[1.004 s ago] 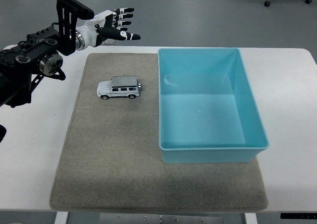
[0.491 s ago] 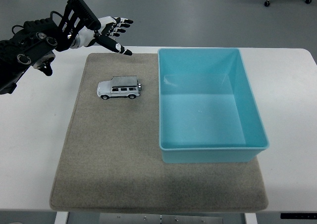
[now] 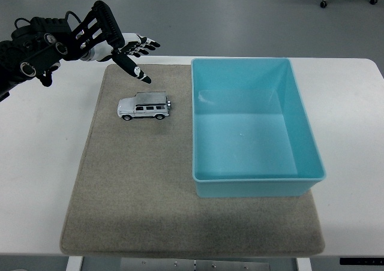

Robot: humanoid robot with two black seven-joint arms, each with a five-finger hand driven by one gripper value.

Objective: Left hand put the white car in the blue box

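The left hand (image 3: pixel 129 50) hangs above the far edge of the mat (image 3: pixel 120 181), fingers spread, holding nothing. The white car (image 3: pixel 144 106) sits on the mat beside the blue box (image 3: pixel 258 176) (empty). A clumsy grab could roll the car away.

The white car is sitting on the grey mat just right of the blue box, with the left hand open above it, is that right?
Not quite: the head view shows the white car on the grey mat just left of the blue box, not right of it. The left hand is open above and behind it, as you say.
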